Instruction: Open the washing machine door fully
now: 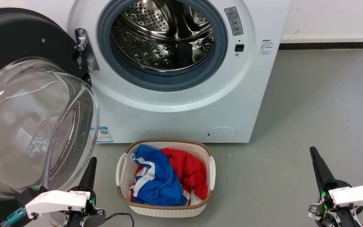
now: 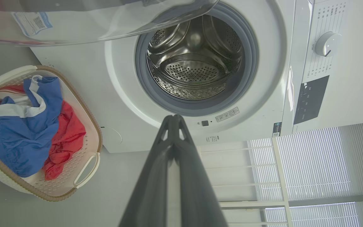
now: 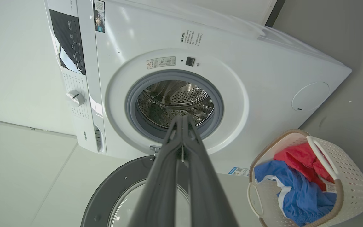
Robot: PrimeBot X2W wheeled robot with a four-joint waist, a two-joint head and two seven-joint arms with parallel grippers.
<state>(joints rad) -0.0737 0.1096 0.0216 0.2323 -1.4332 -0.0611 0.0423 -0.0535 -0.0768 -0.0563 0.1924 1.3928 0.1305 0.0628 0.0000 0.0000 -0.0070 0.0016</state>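
The washing machine door (image 1: 27,104) is swung wide out to the left, its black ring and bulging clear glass bowl facing me, held by a metal hinge (image 1: 85,50). The same door (image 3: 131,192) is at the bottom of the right wrist view, and its glass edge (image 2: 106,22) crosses the top of the left wrist view. The steel drum opening (image 1: 162,37) with its grey rim stands exposed. My left gripper (image 1: 91,160) is shut and empty, just right of the glass bowl's lower edge. My right gripper (image 1: 313,150) is shut and empty, low at the far right, well away from the machine.
A white wicker laundry basket (image 1: 165,209) with blue and red clothes sits on the grey floor in front of the machine. Open floor (image 1: 310,110) lies to the right. A white wall and dark skirting (image 1: 326,44) run behind.
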